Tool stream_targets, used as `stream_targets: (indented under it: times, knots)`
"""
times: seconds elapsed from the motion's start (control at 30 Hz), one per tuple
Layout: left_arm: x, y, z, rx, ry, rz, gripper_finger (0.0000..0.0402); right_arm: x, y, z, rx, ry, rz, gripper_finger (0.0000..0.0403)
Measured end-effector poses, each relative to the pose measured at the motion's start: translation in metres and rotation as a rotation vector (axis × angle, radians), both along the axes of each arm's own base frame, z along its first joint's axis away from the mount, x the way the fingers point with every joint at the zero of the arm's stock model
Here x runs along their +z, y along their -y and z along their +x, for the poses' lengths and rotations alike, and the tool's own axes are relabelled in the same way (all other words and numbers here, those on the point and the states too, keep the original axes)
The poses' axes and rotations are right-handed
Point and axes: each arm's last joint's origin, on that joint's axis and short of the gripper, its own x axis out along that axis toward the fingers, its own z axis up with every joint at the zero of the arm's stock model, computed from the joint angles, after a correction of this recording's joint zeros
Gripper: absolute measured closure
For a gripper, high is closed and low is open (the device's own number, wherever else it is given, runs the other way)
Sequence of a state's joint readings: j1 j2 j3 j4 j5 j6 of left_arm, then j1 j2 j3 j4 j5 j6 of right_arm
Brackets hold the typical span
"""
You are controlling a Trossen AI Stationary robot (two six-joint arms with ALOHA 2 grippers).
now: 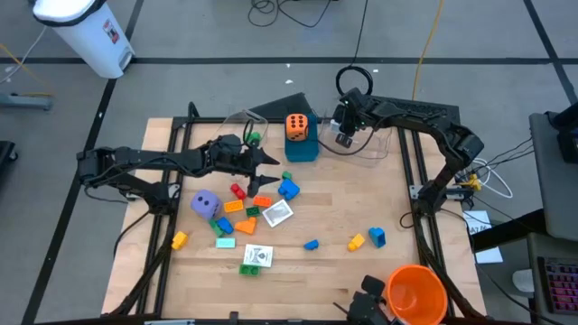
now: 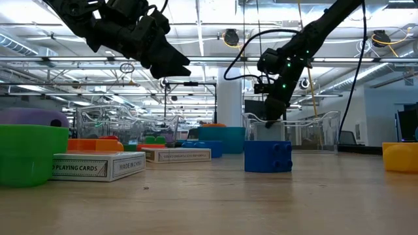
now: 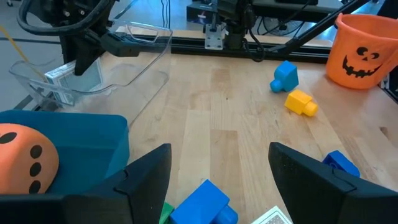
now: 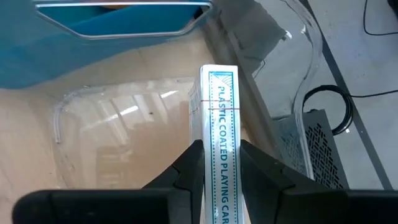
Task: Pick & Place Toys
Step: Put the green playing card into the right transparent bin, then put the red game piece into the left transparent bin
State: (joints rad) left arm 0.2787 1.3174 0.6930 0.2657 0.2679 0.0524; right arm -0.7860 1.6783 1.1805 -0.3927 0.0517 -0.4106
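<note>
high view: looks straight down from above, far enough to take in the whole table [image 1: 298, 262] and both my arms.

low view: sits at table-top height, facing level across the boards into the room; a blue brick [image 2: 268, 156] and a card box [image 2: 98, 166] loom close to the lens.

left wrist view: rides on my left arm, looking forward past my own two fingers [image 3: 146, 177] across the table to the orange cup [image 3: 362, 51].

right wrist view: very near, angled down into the clear tub [image 4: 124, 118].

shared: clear tub appears in the high, low and both wrist views; the orange die [image 1: 296, 125] shows in the high and left wrist views.
</note>
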Motion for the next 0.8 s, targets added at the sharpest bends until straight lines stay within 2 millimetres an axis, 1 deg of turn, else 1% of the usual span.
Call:
stream_targets:
  times: [0.13,0.47,0.8]
  knots:
    - [0.0000,0.0000,0.0000,0.001,0.000,-0.002,0.0128,0.0000,0.0000,0.0000,-0.005,0.003,0.002,0.0323]
    - [0.0000,0.0000,0.0000,0.002,0.000,-0.005,0.0128,0.0014,0.0013,0.0013,-0.018,0.026,-0.008,0.0284]
    - [0.0000,0.0000,0.0000,0.002,0.000,-0.005,0.0128,0.0017,0.0014,0.0015,-0.019,0.028,-0.008,0.0278]
